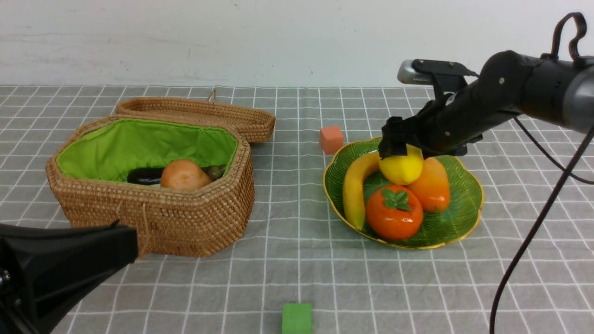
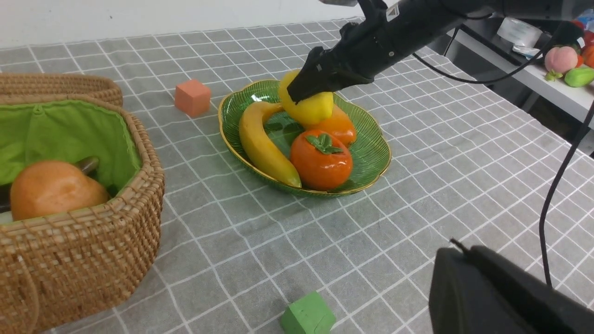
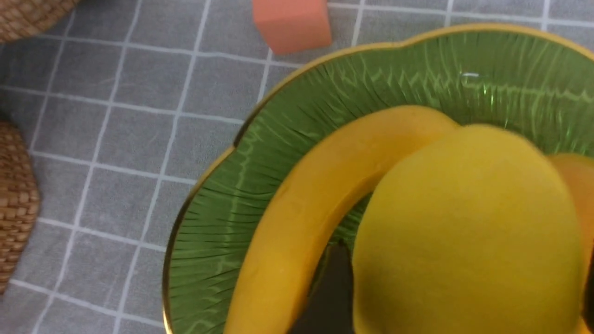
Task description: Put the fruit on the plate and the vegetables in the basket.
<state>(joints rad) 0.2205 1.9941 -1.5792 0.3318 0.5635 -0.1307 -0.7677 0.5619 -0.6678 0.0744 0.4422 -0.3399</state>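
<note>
Four fruits are counted on the green ribbed glass plate point(image 1: 466, 211) | right end effector point(image 1: 403, 149) is spread around the yellow lemon point(image 1: 402, 168) | left end effector point(image 1: 121, 234) is shut, partly cut off | vegetables in the woven wicker basket point(image 1: 185, 218) are half hidden

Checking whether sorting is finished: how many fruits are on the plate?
4: banana along its left side, lemon at the back under the right gripper, mango right, persimmon front.

Orange cube point(image 1: 331, 139), green cube point(image 1: 296, 318), checked cloth point(image 1: 417, 287)
</note>
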